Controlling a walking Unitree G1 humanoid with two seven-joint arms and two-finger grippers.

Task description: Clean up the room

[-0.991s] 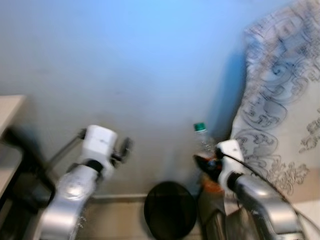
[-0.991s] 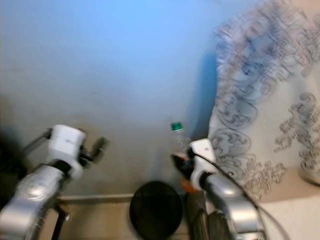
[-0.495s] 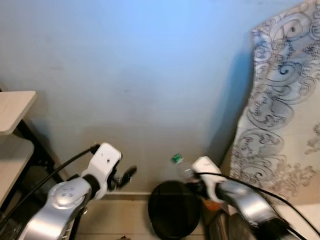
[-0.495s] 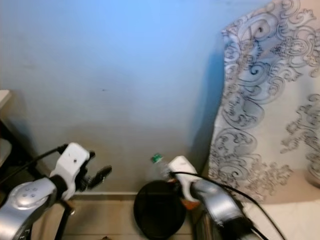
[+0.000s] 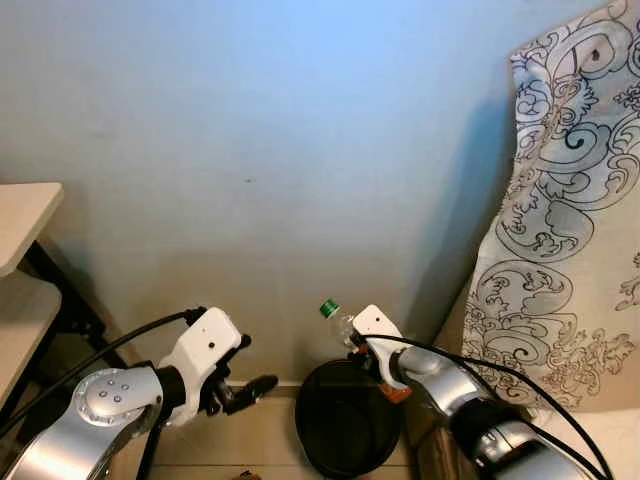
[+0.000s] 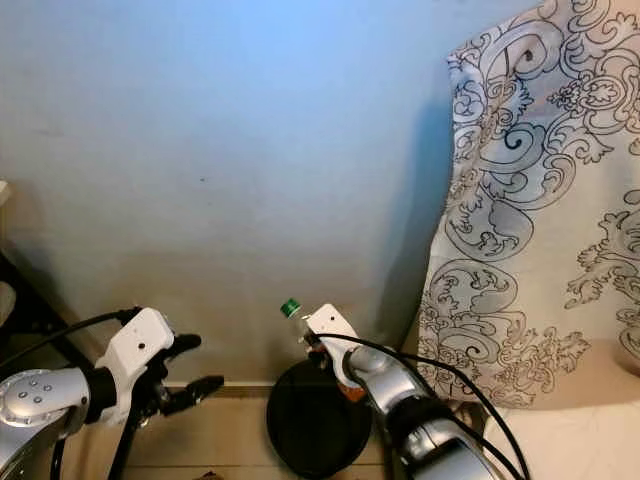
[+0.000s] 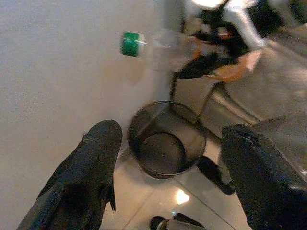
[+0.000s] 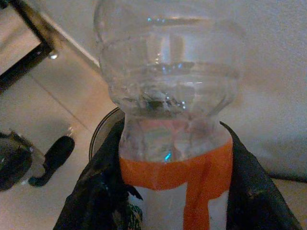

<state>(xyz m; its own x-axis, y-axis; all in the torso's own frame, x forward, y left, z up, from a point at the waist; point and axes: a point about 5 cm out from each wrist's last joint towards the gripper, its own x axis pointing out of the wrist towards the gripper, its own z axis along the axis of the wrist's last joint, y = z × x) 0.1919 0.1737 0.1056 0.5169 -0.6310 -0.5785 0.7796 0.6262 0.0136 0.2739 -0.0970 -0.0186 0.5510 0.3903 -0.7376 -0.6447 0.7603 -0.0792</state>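
Right gripper [image 8: 168,201] is clamped on a clear plastic bottle with green cap and orange label [image 5: 345,325], held above the round black wire wastebasket [image 5: 345,425]. Bottle's long axis tilts toward 10 o'clock, cap leading; the basket mouth lies at 6 o'clock beneath it. Left gripper [image 7: 168,158] stands wide, empty, facing the basket.

A plain pale blue wall [image 5: 280,130] takes up most of the scene, shaded toward its base. A white curtain [image 5: 570,230] with dark swirling patterns hangs at the right. A light wooden table [image 5: 22,220] with black legs stands at the left. The floor [image 7: 158,196] is glossy pale tile.
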